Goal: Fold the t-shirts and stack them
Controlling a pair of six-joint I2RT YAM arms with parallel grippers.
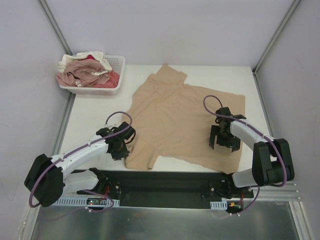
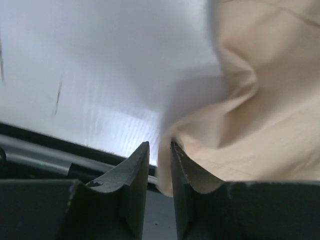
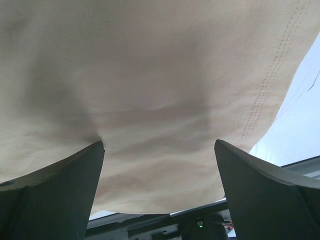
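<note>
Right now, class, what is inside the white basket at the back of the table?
A crumpled heap: a pink shirt, a cream shirt and a red shirt, filling the basket. Whatever lies beneath the heap is covered.

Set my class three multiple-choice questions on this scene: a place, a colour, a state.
1. Where does the basket stand? A far left corner of the table; B near right corner; C middle.
2. What colour is the spread shirt? A red; B tan; C blue.
3. How is the right gripper? A shut on cloth; B out of view; C open.
Answers: 1 A, it sits at the far left; 2 B, plainly tan; 3 C, its fingers stand wide apart.
</note>
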